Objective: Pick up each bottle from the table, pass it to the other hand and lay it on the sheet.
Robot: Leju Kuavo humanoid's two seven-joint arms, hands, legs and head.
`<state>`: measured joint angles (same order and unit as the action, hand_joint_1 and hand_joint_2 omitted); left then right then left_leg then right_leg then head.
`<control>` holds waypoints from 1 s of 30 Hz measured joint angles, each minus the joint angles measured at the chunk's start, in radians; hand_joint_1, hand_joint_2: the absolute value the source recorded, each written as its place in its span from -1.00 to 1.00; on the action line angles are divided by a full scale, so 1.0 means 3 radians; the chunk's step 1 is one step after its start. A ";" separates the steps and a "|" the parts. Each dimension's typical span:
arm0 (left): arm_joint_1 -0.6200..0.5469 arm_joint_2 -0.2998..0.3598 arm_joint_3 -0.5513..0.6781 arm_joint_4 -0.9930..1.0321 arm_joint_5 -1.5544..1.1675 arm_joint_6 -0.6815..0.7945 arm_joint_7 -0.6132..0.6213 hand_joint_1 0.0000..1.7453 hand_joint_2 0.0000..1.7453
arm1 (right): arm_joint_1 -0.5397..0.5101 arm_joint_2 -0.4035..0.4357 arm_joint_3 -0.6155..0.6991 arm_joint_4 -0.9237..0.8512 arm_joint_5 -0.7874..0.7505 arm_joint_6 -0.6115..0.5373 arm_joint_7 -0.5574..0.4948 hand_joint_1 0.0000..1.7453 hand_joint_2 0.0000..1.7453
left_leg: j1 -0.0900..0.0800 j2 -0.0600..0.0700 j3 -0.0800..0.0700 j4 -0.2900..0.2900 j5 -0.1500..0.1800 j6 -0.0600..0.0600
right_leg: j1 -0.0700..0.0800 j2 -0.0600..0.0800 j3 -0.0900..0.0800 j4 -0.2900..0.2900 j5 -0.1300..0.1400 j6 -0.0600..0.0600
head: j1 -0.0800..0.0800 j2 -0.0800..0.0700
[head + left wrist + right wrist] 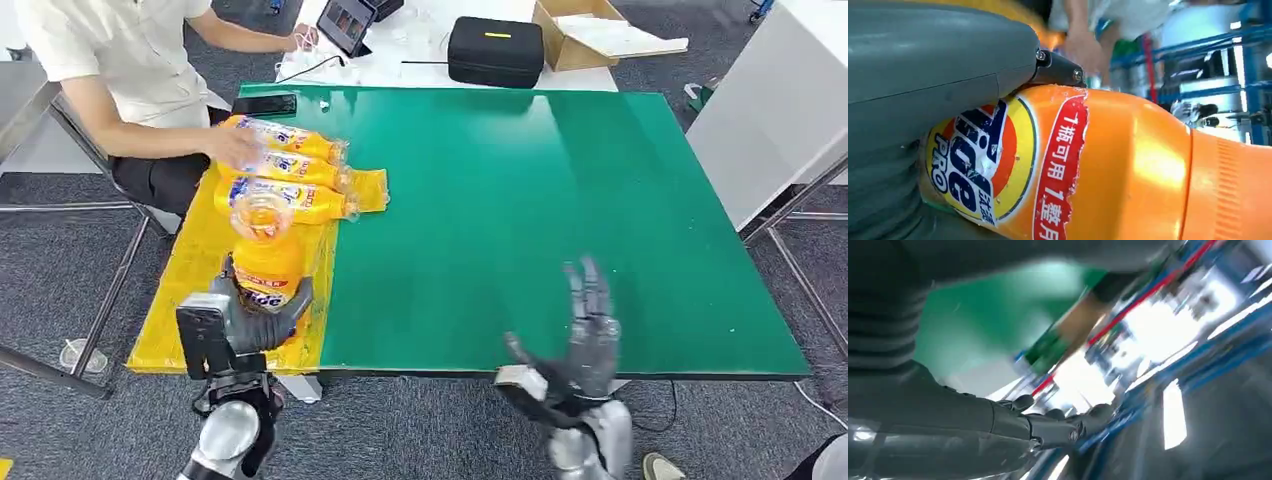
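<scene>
My left hand (255,318) grips an orange detergent bottle (266,250) upright over the yellow sheet (185,285) at the table's left edge. Close up in the left wrist view, the bottle (1128,165) shows its blue, yellow and red label against my thumb (923,85). Three more orange bottles (290,170) lie side by side on the sheet farther back. A person's hand (235,148) rests on them. My right hand (588,335) hovers open near the front edge of the green table (560,190), fingers spread, nothing in it. Its fingers (1048,427) are stretched out in the blurred right wrist view.
A person sits at the table's far left corner. A black phone (264,104) lies at the back left of the green top. Behind the table stand a black case (495,50), a tablet (346,24) and a cardboard box (590,30). A white cabinet (770,120) is at the right.
</scene>
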<state>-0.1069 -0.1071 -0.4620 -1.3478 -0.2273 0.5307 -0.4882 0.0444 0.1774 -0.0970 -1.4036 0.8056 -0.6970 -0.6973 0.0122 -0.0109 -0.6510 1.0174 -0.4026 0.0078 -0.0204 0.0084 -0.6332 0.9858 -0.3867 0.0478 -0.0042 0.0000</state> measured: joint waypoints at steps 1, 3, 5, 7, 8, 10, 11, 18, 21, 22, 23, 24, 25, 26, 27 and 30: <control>-0.0003 0.0048 0.0009 0.0004 -0.0238 -0.0009 0.0078 1.00 1.00 | 0.0022 0.0000 -0.0097 -0.0096 -0.0057 -0.0001 0.0000 -1.00 -1.00 | 0.0000 0.0001 0.0001 0.0000 0.0000 0.0000 | 0.0000 0.0000 0.0000 0.0000 0.0000 0.0000 | 0.0000 0.0000; -0.0036 0.0108 0.0025 0.0052 -0.0515 -0.0151 0.0214 1.00 1.00 | 0.0038 0.0003 -0.0215 -0.0239 -0.0211 -0.0001 0.0000 -1.00 -1.00 | -0.0001 0.0001 0.0002 0.0000 0.0000 0.0000 | 0.0000 0.0000 0.0000 0.0000 0.0000 0.0000 | -0.0001 0.0000; -0.0112 0.0149 0.0036 0.0182 -0.0742 -0.0323 0.0339 1.00 1.00 | 0.0037 0.0004 -0.0253 -0.0329 -0.0419 -0.0001 0.0000 -1.00 -1.00 | 0.0000 0.0001 0.0002 0.0000 0.0002 0.0000 | 0.0000 0.0000 0.0000 0.0000 0.0002 -0.0002 | 0.0000 0.0000; -0.0236 0.0173 0.0036 0.0414 -0.1001 -0.0449 0.0442 1.00 1.00 | 0.0023 0.0005 -0.0242 -0.0353 -0.0586 -0.0001 0.0000 -1.00 -1.00 | 0.0000 0.0001 0.0003 0.0000 0.0003 -0.0001 | 0.0001 0.0000 0.0001 0.0000 0.0003 -0.0002 | 0.0000 0.0000; -0.0314 0.0179 0.0036 0.0543 -0.1104 -0.0510 0.0482 1.00 1.00 | 0.0009 0.0004 -0.0218 -0.0353 -0.0637 -0.0001 0.0000 -1.00 -1.00 | 0.0001 0.0002 0.0003 0.0000 0.0005 -0.0003 | 0.0001 0.0000 0.0000 0.0000 0.0004 -0.0003 | 0.0000 0.0000; -0.0515 0.0182 0.0033 0.0896 -0.1278 -0.0660 0.0531 1.00 1.00 | -0.0040 0.0000 -0.0119 -0.0334 -0.0699 -0.0001 0.0000 -1.00 1.00 | 0.0002 0.0003 0.0003 0.0000 0.0010 -0.0001 | 0.0003 0.0001 0.0000 0.0001 0.0007 -0.0003 | 0.0001 0.0000; -0.0597 0.0183 0.0033 0.1053 -0.1314 -0.0713 0.0543 1.00 1.00 | -0.0071 -0.0001 -0.0057 -0.0319 -0.0699 -0.0001 0.0000 -1.00 1.00 | 0.0003 0.0004 0.0004 0.0000 0.0011 -0.0003 | 0.0003 0.0001 -0.0001 0.0001 0.0011 -0.0009 | 0.0000 0.0000; -0.1177 0.0151 0.0029 0.2006 -0.1431 -0.0786 0.0531 1.00 1.00 | -0.0186 -0.0006 0.0126 -0.0206 -0.0628 -0.0001 -0.0001 -1.00 1.00 | 0.0004 0.0006 0.0004 0.0000 0.0014 -0.0003 | 0.0005 0.0001 0.0001 0.0001 0.0012 -0.0011 | 0.0000 0.0000; -0.1305 0.0145 -0.0020 0.2296 -0.1733 -0.0543 0.0660 1.00 1.00 | -0.0193 -0.0016 0.0158 -0.0156 -0.0668 -0.0001 -0.0001 -1.00 1.00 | 0.0004 0.0006 0.0004 0.0000 0.0014 -0.0003 | 0.0005 0.0001 0.0000 0.0001 0.0012 -0.0011 | 0.0000 0.0001; -0.1346 0.0151 -0.0037 0.2407 -0.1845 -0.0469 0.0706 1.00 1.00 | -0.0193 -0.0020 0.0166 -0.0141 -0.0694 -0.0001 -0.0001 -1.00 1.00 | 0.0004 0.0006 0.0004 0.0000 0.0014 -0.0004 | 0.0005 0.0001 0.0000 0.0001 0.0012 -0.0011 | 0.0000 0.0000; -0.1379 0.0159 -0.0057 0.2482 -0.1918 -0.0446 0.0733 1.00 1.00 | -0.0193 -0.0023 0.0170 -0.0128 -0.0711 -0.0001 -0.0001 -1.00 1.00 | 0.0004 0.0006 0.0004 0.0000 0.0014 -0.0004 | 0.0006 0.0001 0.0000 0.0001 0.0012 -0.0011 | 0.0000 0.0000; -0.1412 0.0171 -0.0085 0.2572 -0.1997 -0.0444 0.0765 1.00 1.00 | -0.0194 -0.0025 0.0173 -0.0114 -0.0712 -0.0001 -0.0001 -1.00 1.00 | 0.0005 0.0006 0.0004 0.0000 0.0014 -0.0004 | 0.0007 0.0001 0.0000 0.0001 0.0012 -0.0012 | 0.0000 0.0000; -0.1447 0.0184 -0.0107 0.2650 -0.2060 -0.0446 0.0786 1.00 1.00 | -0.0195 -0.0028 0.0172 -0.0105 -0.0653 -0.0001 -0.0001 -1.00 1.00 | 0.0005 0.0006 0.0003 0.0000 0.0014 -0.0004 | 0.0008 0.0000 0.0000 0.0001 0.0012 -0.0012 | 0.0001 0.0000; -0.1478 0.0194 -0.0127 0.2730 -0.2134 -0.0453 0.0796 1.00 1.00 | -0.0195 -0.0029 0.0167 -0.0100 -0.0513 -0.0001 -0.0001 -1.00 1.00 | 0.0006 0.0006 0.0004 0.0000 0.0014 -0.0004 | 0.0008 0.0001 0.0000 0.0001 0.0012 -0.0012 | 0.0000 0.0000; -0.1508 0.0208 -0.0160 0.2800 -0.2212 -0.0468 0.0799 1.00 1.00 | -0.0194 -0.0032 0.0158 -0.0100 -0.0344 -0.0001 -0.0001 -1.00 1.00 | 0.0006 0.0006 0.0004 0.0000 0.0014 -0.0004 | 0.0008 0.0001 0.0000 0.0001 0.0012 -0.0012 | 0.0000 0.0000; -0.1569 0.0252 -0.0242 0.2957 -0.2432 -0.0548 0.0799 0.92 1.00 | -0.0196 -0.0039 0.0154 -0.0075 -0.0288 -0.0001 -0.0001 -1.00 1.00 | 0.0007 0.0007 0.0004 0.0000 0.0014 -0.0004 | 0.0009 0.0001 0.0000 0.0001 0.0012 -0.0012 | 0.0001 0.0000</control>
<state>-0.5776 -0.0316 -0.5345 -0.4608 -0.9568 0.3662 -0.2483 -0.0143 0.1656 -0.0507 -1.4259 0.7191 -0.6973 -0.6977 0.0143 -0.0089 -0.6499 1.0173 -0.3984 0.0066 -0.0176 0.0086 -0.6332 0.9862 -0.3831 0.0442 -0.0038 0.0000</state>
